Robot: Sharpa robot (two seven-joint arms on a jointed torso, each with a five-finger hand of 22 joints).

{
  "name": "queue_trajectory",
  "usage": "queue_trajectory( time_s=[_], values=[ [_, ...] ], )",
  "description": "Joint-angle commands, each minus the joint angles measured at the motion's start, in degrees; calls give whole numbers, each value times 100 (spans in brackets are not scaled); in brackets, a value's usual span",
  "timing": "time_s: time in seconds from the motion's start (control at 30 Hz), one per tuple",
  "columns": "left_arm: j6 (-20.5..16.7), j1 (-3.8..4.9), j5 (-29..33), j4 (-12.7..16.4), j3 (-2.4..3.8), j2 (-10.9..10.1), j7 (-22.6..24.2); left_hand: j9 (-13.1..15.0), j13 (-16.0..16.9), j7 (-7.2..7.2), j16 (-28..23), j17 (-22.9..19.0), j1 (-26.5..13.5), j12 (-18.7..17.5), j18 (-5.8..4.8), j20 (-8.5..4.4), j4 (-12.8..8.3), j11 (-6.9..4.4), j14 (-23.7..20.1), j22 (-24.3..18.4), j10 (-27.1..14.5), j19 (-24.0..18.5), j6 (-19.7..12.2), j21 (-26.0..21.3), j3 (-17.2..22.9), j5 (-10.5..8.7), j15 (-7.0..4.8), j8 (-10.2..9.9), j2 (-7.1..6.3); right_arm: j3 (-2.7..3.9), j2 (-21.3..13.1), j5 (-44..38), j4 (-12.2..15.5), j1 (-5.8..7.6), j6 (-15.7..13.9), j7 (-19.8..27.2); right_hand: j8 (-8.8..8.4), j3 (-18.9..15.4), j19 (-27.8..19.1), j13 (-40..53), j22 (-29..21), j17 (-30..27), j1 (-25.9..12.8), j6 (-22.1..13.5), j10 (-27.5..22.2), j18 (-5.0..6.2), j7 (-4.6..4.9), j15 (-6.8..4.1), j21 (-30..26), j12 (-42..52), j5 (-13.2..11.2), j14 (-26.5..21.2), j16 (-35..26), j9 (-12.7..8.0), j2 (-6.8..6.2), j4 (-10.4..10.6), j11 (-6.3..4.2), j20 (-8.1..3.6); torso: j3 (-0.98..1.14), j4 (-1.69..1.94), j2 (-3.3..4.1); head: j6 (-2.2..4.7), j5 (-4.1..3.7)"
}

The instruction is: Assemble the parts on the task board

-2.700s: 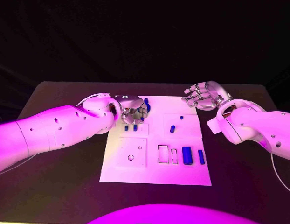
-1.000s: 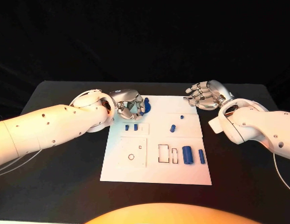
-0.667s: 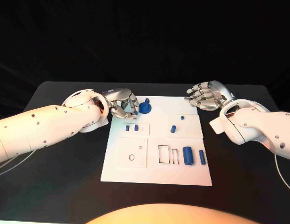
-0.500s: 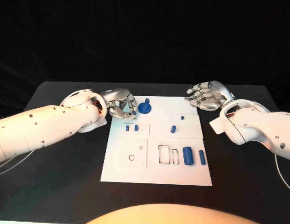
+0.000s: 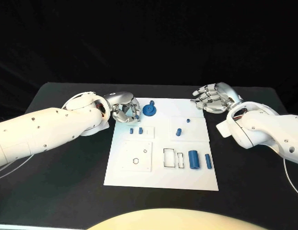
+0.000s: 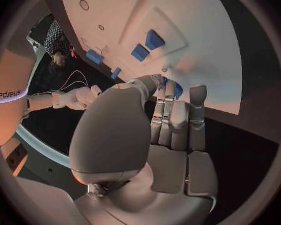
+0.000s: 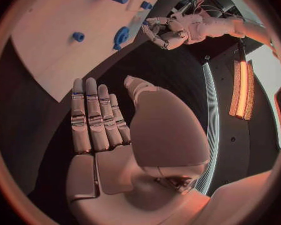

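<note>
black table (image 5: 66, 191) | matte, dark top, extends past the task board (image 5: 160, 178) on every side | black backdrop (image 5: 149, 38) | hangs behind the table's far edge | thin white cable (image 5: 297, 189) | lies on the table, right of the board

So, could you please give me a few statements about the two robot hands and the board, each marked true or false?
1. The left robot hand sits beside the task board's far left corner. True.
2. The right robot hand holds a blue part. False: it holds nothing, fingers apart.
3. A round blue part sits on the board next to the left robot hand. True.
4. The board's near end is crowded with blue parts. False: that end has only two.
</note>
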Motion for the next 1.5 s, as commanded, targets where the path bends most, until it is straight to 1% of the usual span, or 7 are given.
queue_trajectory(
  time_s=[0.03,0.3,0.57,0.77,0.9,1.4,1.5],
  values=[
    [170,-32,-192,2,-1,25,-9,12,2,-2,27,-10,-59,-36,-73,21,-35,-2,36,-6,56,-6,28,13,5,-18,7,11,-6,2,4,-39,5,2,15,40,19,-2,-42,-5,-5,-9,23,-49,-36,31,289,-1,-4,35,-8,-32,-29,-7,0,-22,-7,-2,-2,-4,-1,4,9],
    [183,-77,-213,-68,-2,92,4,13,3,-2,24,-21,-63,-42,-72,21,-36,-1,30,-8,60,-9,30,11,5,-18,8,9,-8,2,11,-38,-13,1,19,47,25,-1,-40,-14,-14,-14,20,-49,-34,31,288,-2,-3,39,-8,-29,-30,-9,1,-19,-8,-2,-5,-14,2,14,18],
    [187,-94,-293,-116,-2,136,3,16,4,-2,27,-15,-61,-52,-71,20,-41,-2,32,-7,66,-9,33,12,9,-18,8,4,-5,2,16,-25,-16,1,28,52,25,-1,-40,-14,-14,-14,20,-49,-34,31,288,-2,-3,39,-8,-29,-30,-9,1,-19,-8,-2,0,-9,6,14,5],
    [128,-134,-358,-145,-1,156,11,19,7,-4,29,-13,-54,-60,-71,18,-51,-5,33,4,77,-2,38,19,13,-18,7,1,-3,2,17,-20,-23,0,31,54,25,-1,-40,-14,-14,-14,20,-49,-34,31,288,-2,-3,39,-8,-29,-30,-9,1,-19,-8,-2,-11,-14,8,8,-4],
    [124,-142,-411,-166,-1,166,-1,20,8,-3,28,-17,-50,-66,-71,16,-59,-4,32,8,82,0,40,22,15,-18,7,-2,-3,2,14,-8,-23,0,39,54,25,-1,-40,-14,-14,-14,20,-49,-34,31,288,-2,-3,39,-8,-29,-30,-9,1,-19,-8,-2,-2,-6,5,3,-17],
    [224,-147,-450,-193,-1,210,-64,27,14,-2,33,-7,-43,-76,-72,13,-72,-6,36,18,102,7,55,30,20,-18,5,-4,1,2,12,78,-27,0,69,35,34,5,-38,-27,-26,-22,22,-49,-32,31,287,-2,-1,44,-7,-27,-31,-12,5,-19,-9,-2,4,-14,3,-12,-8],
    [285,-146,-443,-202,-1,217,-83,28,15,7,35,-12,-78,-112,-73,13,-60,5,35,17,99,4,44,29,16,-23,11,-28,2,2,9,80,-26,0,73,32,34,5,-38,-27,-26,-22,22,-49,-32,31,287,-2,-1,44,-7,-27,-31,-12,5,-19,-9,-2,4,-13,5,0,-19]
  ],
)
